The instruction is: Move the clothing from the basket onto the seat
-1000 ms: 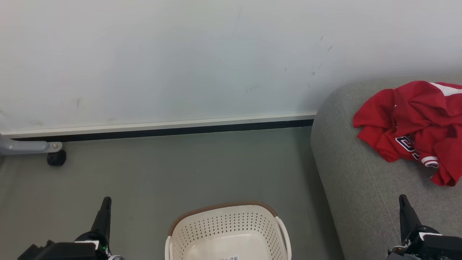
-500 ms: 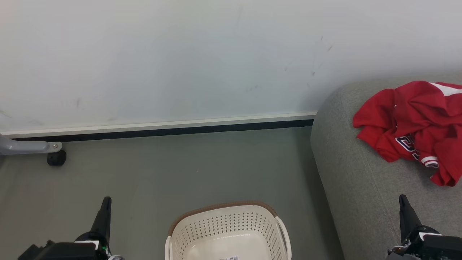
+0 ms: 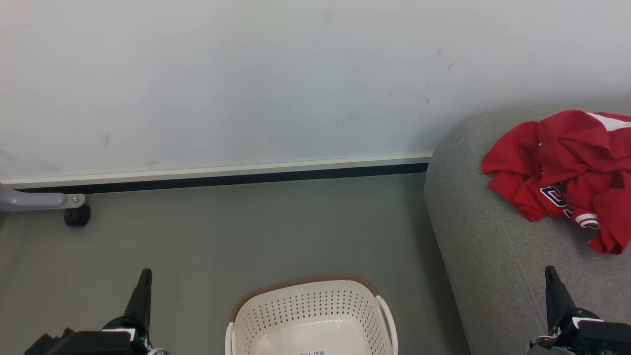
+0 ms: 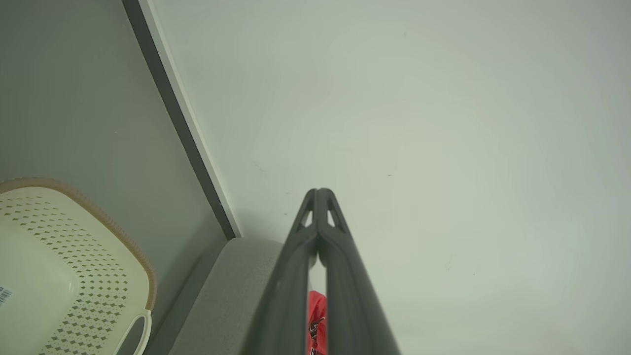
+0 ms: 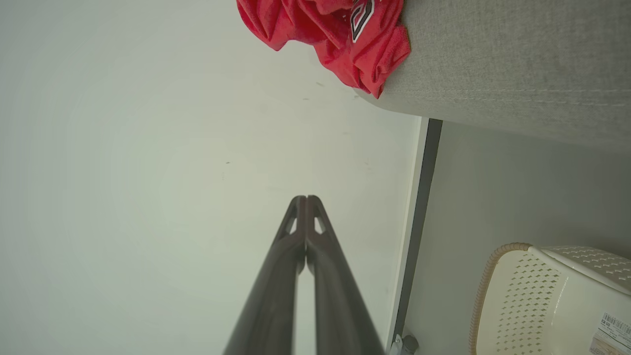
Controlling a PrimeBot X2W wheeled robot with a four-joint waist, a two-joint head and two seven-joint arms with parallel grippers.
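With the clothes (image 3: 567,177) heaped on the sofa (image 3: 483,256) and the basket (image 3: 305,288) looking bare, the left claw (image 3: 145,275) and right claw (image 3: 550,272) rest clenched, holding nothing.

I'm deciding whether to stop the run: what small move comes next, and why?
Likely leave the left claw and right claw shut and parked: the cream perforated plastic basket looks empty, and the red sports clothing already lies on the grey fabric seat.
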